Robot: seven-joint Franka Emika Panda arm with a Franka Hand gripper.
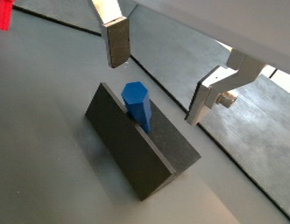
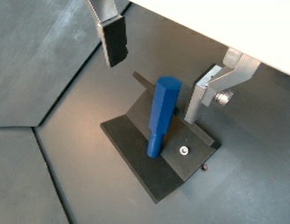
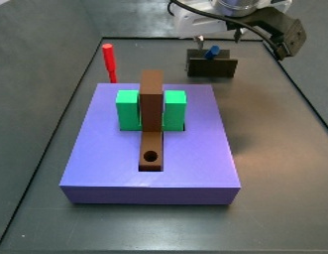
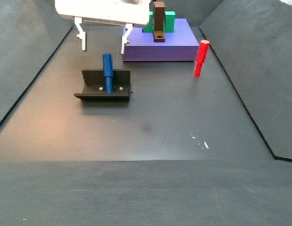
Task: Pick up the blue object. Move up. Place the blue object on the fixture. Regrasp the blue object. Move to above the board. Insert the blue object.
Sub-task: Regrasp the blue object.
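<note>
Blue object [image 2: 165,114] below spread gripper [image 2: 165,66]

Robot lab test cell, dark walled floor [image 4: 148,132], gripper [image 4: 101,37] overhead

I can't see the gripper [image 3: 206,36] whole in any view: both wrist views cut its fingers [image 1: 116,39] off at the top edge. In a side view the arm leaves the frame, the peg [image 3: 206,50] is small but plain to make out, and the fixture [image 3: 211,66] hides its lower end.
</note>
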